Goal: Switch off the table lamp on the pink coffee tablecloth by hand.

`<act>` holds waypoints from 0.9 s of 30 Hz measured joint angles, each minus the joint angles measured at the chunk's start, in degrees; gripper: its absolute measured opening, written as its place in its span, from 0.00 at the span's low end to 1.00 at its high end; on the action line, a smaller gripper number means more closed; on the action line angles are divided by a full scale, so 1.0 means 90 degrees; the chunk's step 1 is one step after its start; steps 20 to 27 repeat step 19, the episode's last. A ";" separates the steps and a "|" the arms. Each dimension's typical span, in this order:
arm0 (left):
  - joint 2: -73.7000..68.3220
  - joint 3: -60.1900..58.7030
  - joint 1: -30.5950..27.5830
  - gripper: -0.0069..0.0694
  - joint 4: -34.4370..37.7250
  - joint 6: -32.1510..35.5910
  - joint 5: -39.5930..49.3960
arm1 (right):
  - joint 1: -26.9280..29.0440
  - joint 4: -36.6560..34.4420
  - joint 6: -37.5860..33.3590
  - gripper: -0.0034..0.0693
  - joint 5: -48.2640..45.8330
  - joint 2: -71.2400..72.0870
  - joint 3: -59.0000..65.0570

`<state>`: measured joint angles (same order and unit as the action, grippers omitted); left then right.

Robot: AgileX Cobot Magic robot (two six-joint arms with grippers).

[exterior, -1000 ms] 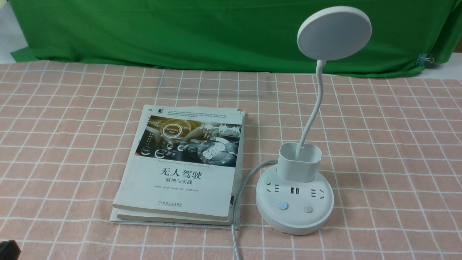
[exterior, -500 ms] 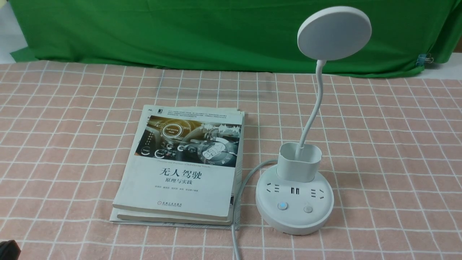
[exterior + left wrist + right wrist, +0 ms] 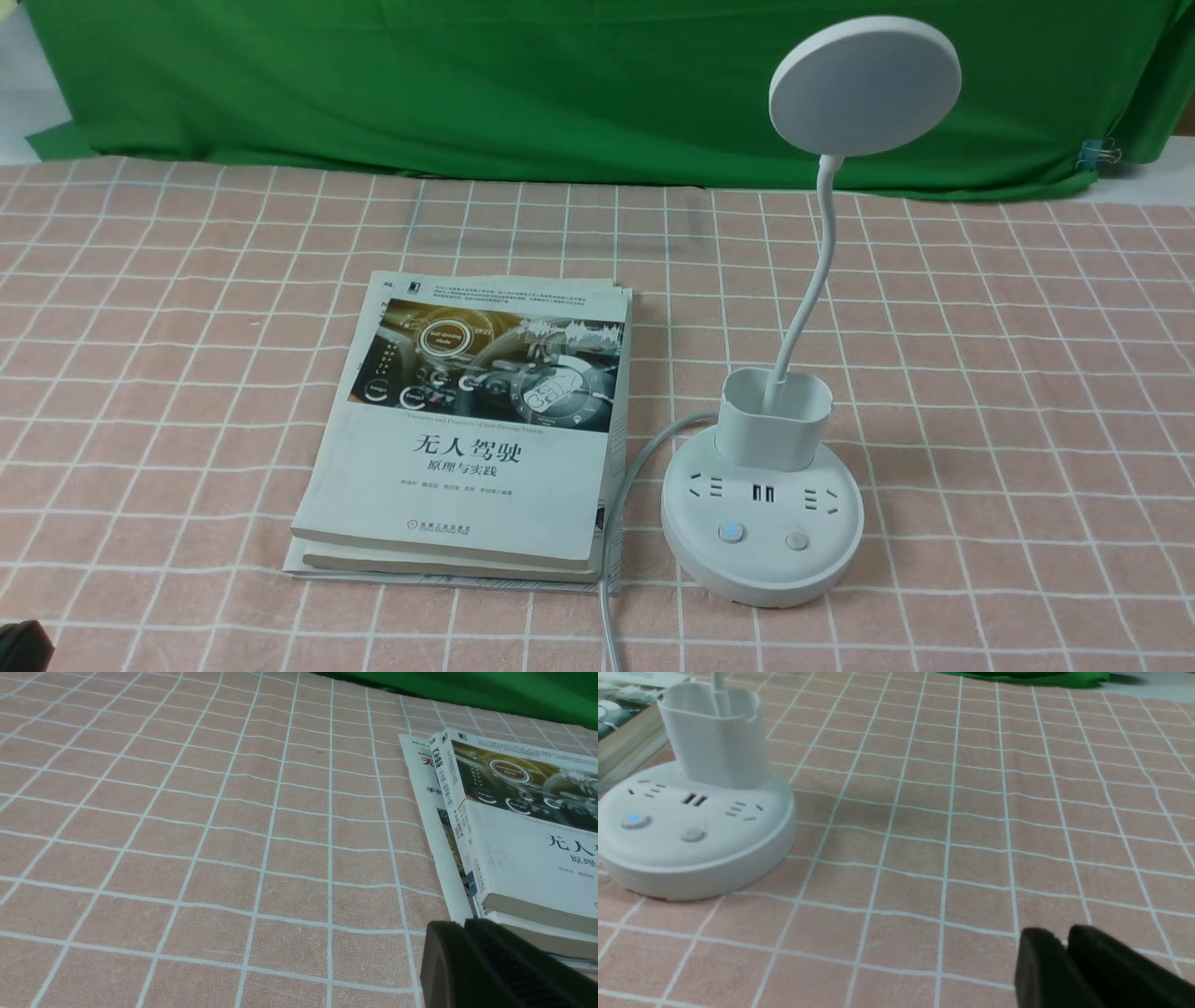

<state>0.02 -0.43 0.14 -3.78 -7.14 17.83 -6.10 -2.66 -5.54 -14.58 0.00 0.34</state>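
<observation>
A: What is at the far left of the front view?

B: At 8 o'clock, in the corner, a small dark piece of the left pincer [image 3: 21,642] shows. In its wrist view the left pincer [image 3: 467,933] has both fingers pressed together, with only a thin seam between, and it holds nothing.

A: And toward the middle?

B: Three stacked books [image 3: 476,429] lie flat on the pink coffee tablecloth [image 3: 187,327], which covers the surface. A grey cable [image 3: 621,523] runs along their side.

A: Where is the table lamp?

B: The table lamp [image 3: 762,523] stands at 4 o'clock from the centre, just beside the books. On its round base the blue button [image 3: 731,533] glows; the grey button [image 3: 796,540] is next to it. The disc head [image 3: 864,84] is up at 1 o'clock.

A: The right pincer?

B: The right pincer [image 3: 1064,945] hangs above bare cloth, well apart from the lamp base [image 3: 691,830]. Its fingers are nearly together, narrow, gripping nothing
</observation>
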 joint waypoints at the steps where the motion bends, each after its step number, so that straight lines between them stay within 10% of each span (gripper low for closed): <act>1: 0.0000 0.0000 0.0000 0.10 0.0000 0.0000 0.0000 | 0.0000 0.0000 0.0000 0.24 0.0000 0.0000 0.0000; 27: 0.0000 0.0000 0.0000 0.10 0.0000 0.0000 0.0000 | 0.0000 0.0000 0.0000 0.29 0.0000 0.0000 0.0000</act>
